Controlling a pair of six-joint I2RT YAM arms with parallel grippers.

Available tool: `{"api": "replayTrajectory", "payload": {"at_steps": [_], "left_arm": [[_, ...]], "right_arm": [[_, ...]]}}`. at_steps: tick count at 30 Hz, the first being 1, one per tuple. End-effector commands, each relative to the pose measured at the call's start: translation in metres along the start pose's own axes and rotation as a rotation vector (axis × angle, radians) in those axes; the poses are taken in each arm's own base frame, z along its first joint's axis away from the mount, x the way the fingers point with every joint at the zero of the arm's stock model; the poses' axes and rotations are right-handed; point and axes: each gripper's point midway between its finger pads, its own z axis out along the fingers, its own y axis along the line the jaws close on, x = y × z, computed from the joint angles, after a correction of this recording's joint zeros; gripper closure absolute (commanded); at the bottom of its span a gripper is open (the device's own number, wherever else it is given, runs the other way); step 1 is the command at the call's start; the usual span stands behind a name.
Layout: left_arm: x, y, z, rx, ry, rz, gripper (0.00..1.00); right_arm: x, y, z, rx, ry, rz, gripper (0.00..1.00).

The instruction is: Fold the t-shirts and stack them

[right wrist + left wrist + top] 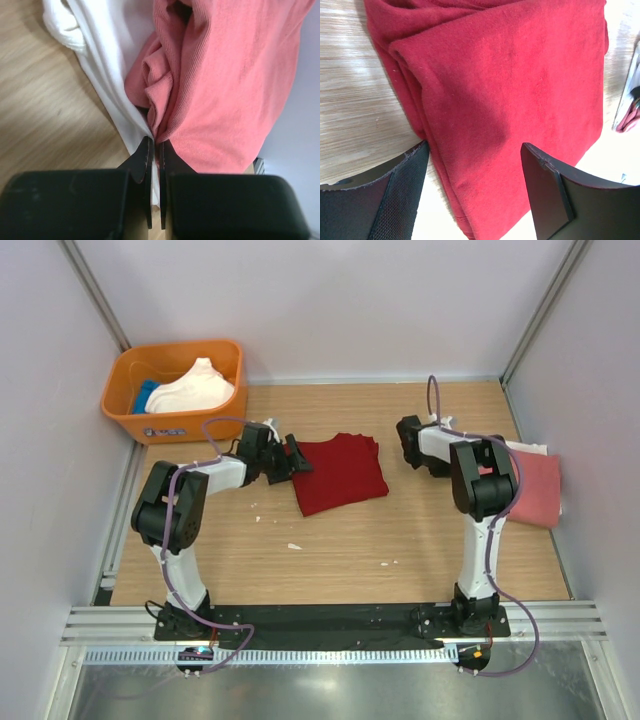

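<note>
The dark red t-shirt point(338, 475) lies folded into a rectangle on the wooden table. In the left wrist view the dark red t-shirt point(510, 90) fills the middle of the frame. My left gripper point(297, 456) is open at the shirt's left edge, its jaws point(472, 146) standing apart just above the cloth and holding nothing. A salmon-pink t-shirt point(538, 490) lies on a white one point(527, 448) at the right wall. My right gripper point(155, 141) is shut, pinching a bunched fold of the salmon-pink t-shirt point(220, 90) beside the white t-shirt point(107, 60). In the top view the arm hides that gripper.
An orange plastic tub point(176, 422) at the back left holds cream point(197, 388) and blue point(146, 395) cloth. White walls close in on the left, back and right. Small white scraps point(294, 545) lie on the table in front of the red shirt.
</note>
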Motion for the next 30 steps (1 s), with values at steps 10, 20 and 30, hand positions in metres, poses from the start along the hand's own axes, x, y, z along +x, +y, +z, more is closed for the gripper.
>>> {"api": "replayTrajectory", "payload": {"at_steps": [10,20,30], "left_arm": [[0.002,0.026,-0.014,-0.069,-0.022,-0.010,0.24],[0.005,0.027,-0.023,-0.090,-0.025,-0.018,0.24],[0.009,0.016,-0.015,-0.061,-0.027,-0.039,0.24]], "right_arm": [[0.002,0.077,-0.150,-0.554,-0.158,-0.028,0.61],[-0.040,0.081,-0.235,-0.992,-0.258,0.064,0.22],[-0.054,0.133,-0.216,-1.338,-0.085,0.102,0.12]]}}
